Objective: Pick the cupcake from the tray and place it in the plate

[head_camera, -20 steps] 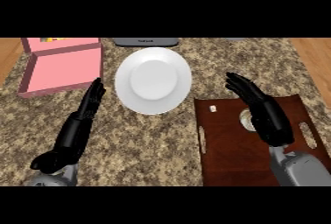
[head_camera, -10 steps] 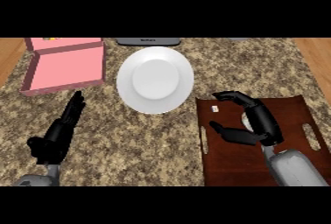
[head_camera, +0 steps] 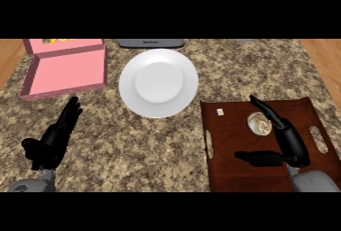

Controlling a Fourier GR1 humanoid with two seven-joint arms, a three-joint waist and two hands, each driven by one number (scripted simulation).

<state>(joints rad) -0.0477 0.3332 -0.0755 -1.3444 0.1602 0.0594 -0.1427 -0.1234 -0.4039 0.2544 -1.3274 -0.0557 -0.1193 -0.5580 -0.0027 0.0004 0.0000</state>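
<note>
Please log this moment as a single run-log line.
stage: reach | right hand: open over tray, beside cupcake | left hand: open, resting | plate: empty

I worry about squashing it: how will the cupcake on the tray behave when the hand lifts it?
The cupcake looks small beside the right hand, so it is probably light. Its pale swirled top suggests soft frosting that may dent under fingers. It sits upright on the flat tray, so it could tip if nudged from one side.
</note>
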